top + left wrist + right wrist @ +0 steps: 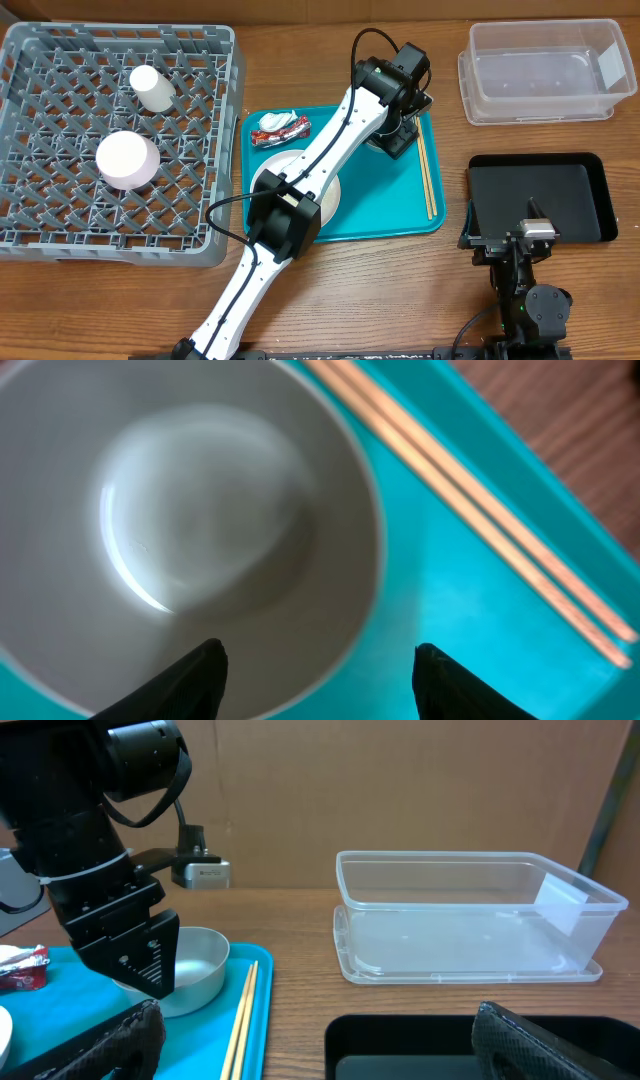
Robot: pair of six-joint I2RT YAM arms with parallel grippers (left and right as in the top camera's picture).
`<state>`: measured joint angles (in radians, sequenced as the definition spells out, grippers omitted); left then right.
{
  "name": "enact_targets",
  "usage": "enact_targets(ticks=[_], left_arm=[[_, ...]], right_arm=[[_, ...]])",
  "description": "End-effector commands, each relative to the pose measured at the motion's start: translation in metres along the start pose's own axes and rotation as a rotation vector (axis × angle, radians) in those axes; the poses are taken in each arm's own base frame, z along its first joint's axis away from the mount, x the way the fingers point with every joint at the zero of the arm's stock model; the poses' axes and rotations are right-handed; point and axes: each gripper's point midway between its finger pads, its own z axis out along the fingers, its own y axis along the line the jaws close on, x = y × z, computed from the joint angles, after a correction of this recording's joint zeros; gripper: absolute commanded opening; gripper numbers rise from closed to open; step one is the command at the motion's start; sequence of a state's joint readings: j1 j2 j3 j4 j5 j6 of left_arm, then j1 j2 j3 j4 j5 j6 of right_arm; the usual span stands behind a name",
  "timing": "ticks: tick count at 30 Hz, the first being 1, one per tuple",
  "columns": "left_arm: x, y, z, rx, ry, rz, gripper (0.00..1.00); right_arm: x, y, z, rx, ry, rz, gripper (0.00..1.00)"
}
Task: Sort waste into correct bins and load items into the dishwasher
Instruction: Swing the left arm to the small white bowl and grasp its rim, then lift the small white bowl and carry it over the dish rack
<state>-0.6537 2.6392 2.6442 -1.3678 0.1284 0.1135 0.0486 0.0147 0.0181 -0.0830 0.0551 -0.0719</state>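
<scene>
The left arm (310, 165) stretches diagonally from the near edge up and to the right. Its wrist is bent so the left pincer (320, 670) points straight down, fingers partly open. The right arm (527, 295) sits low at the near right, apparently folded. The right pincer (320, 1040) is held level, fingers wide apart.

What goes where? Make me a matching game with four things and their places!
1 chopsticks
2 grey bowl
3 pink cup
4 clear tub

a in the grey rack
b empty, on the table
c right below the left fingers
d on the tray, near its right edge

Pairs: 1-d, 2-c, 3-a, 4-b
</scene>
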Motion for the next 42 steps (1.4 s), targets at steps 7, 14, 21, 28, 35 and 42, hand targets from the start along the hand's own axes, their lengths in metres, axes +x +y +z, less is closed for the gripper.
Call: enact_targets(ticks=[7,14,21,28,35,42], left_arm=[[0.001,-0.014,0.002,0.054,0.002,0.109,0.64],[0.001,-0.001,0.019,-0.02,0.008,0.112,0.61],[0.006,-0.003,0.033,-0.017,0.028,0.104,0.57],[-0.015,-0.003,0.017,-0.026,-0.056,0.034,0.2],[-0.032,-0.001,-0.013,-0.03,-0.129,-0.061,0.04],[-0.056,0.029,-0.108,-0.035,-0.334,-0.29,0.04]], right_arm=[[0.002,0.003,0.0,-0.012,-0.005,-0.004,1.0],[0.002,0.003,0.0,-0.012,-0.005,-0.004,1.0],[0.002,0.003,0.0,-0.012,-0.005,-0.004,1.0],[0.002,0.003,0.0,-0.012,-0.005,-0.004,1.0],[0.002,0.003,0.0,-0.012,-0.005,-0.004,1.0],[0.002,0.003,0.0,-0.012,-0.005,-0.004,1.0]])
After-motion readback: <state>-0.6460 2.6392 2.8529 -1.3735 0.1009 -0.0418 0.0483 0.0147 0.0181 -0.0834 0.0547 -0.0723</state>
